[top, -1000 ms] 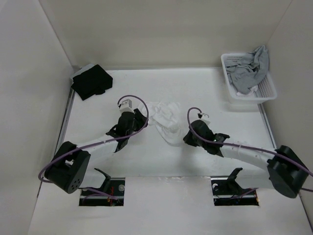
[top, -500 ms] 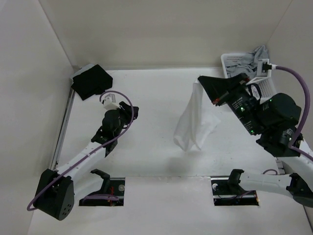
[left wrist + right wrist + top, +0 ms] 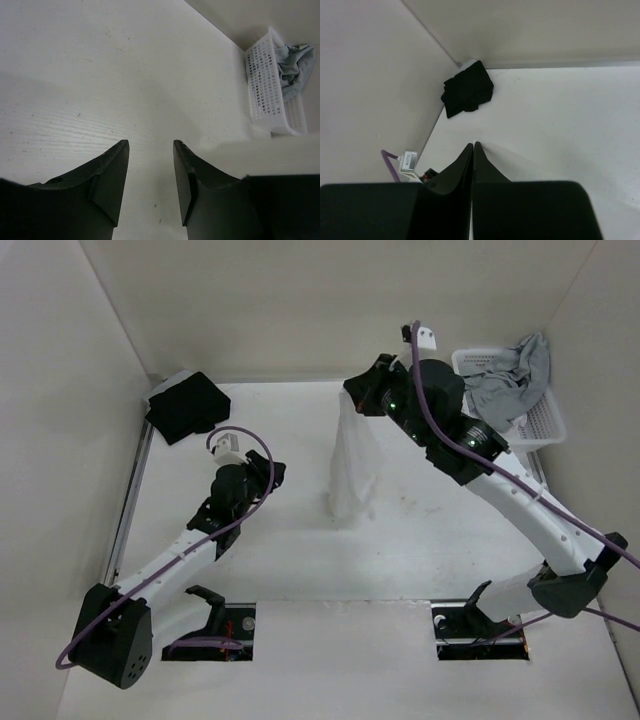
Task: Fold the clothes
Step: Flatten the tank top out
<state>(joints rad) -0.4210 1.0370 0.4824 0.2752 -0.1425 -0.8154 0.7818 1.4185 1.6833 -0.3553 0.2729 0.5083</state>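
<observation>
The clothes, a white camisole (image 3: 352, 465), hang in a long drape from my right gripper (image 3: 352, 400), which is raised high over the back middle of the table; the lower hem reaches down near the tabletop. In the right wrist view the right gripper (image 3: 473, 145) is shut tight, with a pale edge of fabric (image 3: 520, 162) running off from its tip. My left gripper (image 3: 270, 473) sits low over the table, well left of the camisole and apart from it. The left wrist view shows the left gripper (image 3: 150, 144) open over bare tabletop, nothing between its fingers.
A black garment (image 3: 186, 406) lies in the back left corner, also seen as a black garment (image 3: 467, 90) from the right wrist. A white basket (image 3: 545, 428) with a grey garment (image 3: 510, 378) stands at the back right; the basket (image 3: 265, 85) shows in the left wrist view.
The right arm lifted the camisole off the table, then swung it from the right toward the back middle. The left gripper rose a little and has since held still.
</observation>
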